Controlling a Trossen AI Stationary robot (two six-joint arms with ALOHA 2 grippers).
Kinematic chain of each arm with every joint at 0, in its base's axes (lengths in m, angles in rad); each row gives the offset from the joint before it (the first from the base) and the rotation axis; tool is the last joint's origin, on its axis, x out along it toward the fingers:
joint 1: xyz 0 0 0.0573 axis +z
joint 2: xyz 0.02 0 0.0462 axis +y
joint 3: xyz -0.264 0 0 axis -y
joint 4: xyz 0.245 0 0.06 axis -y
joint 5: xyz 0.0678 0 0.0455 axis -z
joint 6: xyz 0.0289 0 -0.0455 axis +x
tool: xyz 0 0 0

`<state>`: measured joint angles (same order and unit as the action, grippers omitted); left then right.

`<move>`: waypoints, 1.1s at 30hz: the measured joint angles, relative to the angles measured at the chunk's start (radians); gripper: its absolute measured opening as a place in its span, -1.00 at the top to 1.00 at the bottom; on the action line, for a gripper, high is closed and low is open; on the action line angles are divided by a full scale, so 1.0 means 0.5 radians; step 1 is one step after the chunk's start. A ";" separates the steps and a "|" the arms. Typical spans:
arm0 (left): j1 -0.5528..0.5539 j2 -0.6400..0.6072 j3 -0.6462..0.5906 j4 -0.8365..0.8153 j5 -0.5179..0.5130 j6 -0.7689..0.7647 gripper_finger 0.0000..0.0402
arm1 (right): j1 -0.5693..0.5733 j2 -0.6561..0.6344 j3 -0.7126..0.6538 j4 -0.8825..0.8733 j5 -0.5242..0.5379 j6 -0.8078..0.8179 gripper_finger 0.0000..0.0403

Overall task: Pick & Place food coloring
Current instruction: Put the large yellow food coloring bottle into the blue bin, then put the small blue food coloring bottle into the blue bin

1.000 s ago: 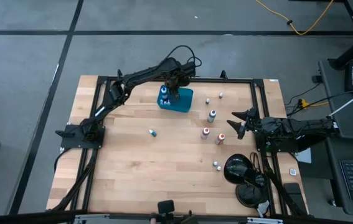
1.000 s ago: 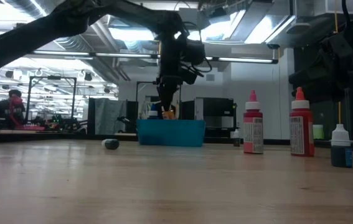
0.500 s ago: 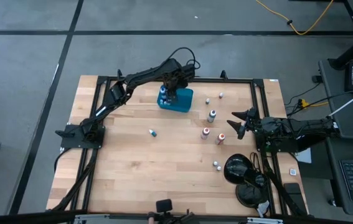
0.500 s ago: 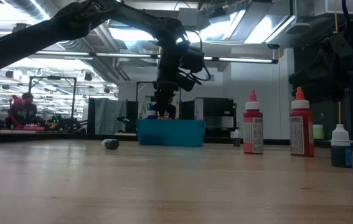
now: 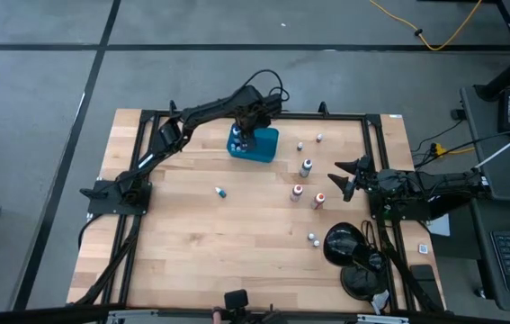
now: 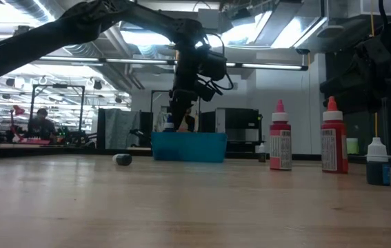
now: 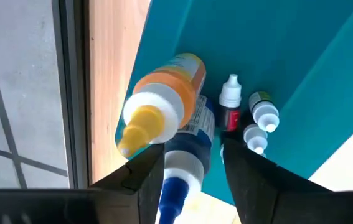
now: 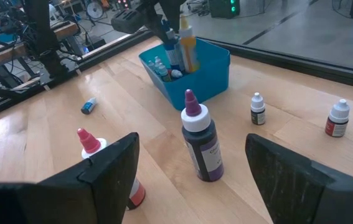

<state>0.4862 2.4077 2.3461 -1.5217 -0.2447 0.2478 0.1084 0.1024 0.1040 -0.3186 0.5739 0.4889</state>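
The teal tray [image 5: 265, 148] stands at the table's far middle. In it are an orange bottle [image 7: 167, 102], a blue bottle [image 7: 185, 165] and three small white-capped vials [image 7: 255, 118]. My left gripper [image 7: 192, 186] points down into the tray [image 7: 276, 50], open, with one finger on each side of the blue bottle's white cap. More food coloring bottles stand on the wood: a dark purple one [image 8: 198, 140], red ones [image 5: 298, 192] and small vials [image 8: 258, 107]. My right gripper [image 5: 340, 180] waits open at the table's right side. My left gripper comes from above, and its fingers [image 7: 145, 180] stand on either side of the blue bottle's white cap [image 7: 188, 163]. A gap shows beside one finger. Whether the other finger touches the cap, I cannot tell. The bottle stands in the tray, next to the leaning orange bottle.
A small blue vial [image 5: 221, 192] lies on its side left of the middle. Two tiny vials [image 5: 312, 238] stand near a black round object [image 5: 353, 254] at the near right. A black frame [image 5: 138, 117] runs around the table. Bare wood lies to the near left.
My left gripper has tipped and sunk a little toward the tray, and its fingers have spread apart and let go of the orange bottle, which now leans in the tray beside the blue one.
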 joint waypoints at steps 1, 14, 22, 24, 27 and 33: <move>-0.001 0.000 0.000 0.000 -0.001 -0.008 0.20 | 0.000 0.000 0.000 0.000 0.000 0.000 -0.46; -0.094 -0.087 0.016 0.081 -0.104 -0.196 -0.03 | 0.000 0.000 0.000 0.000 0.000 0.000 -0.46; -0.205 -0.285 0.016 0.162 -0.515 -0.771 -0.26 | 0.000 0.000 0.000 0.000 -0.001 0.000 -0.46; -0.226 -0.343 0.017 0.152 -0.587 -0.964 -0.28 | 0.000 -0.001 0.000 0.000 0.000 0.000 -0.46; -0.255 -0.434 0.017 0.103 -0.523 -1.229 -0.28 | 0.000 0.000 0.000 0.000 0.000 0.000 -0.46; -0.310 -0.611 0.019 -0.012 -0.333 -1.586 -0.27 | 0.000 0.000 0.000 0.000 0.000 0.000 -0.46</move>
<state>0.3311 2.1023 2.3554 -1.5276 -0.4114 -0.5451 0.1085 0.1024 0.1040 -0.3184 0.5738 0.4889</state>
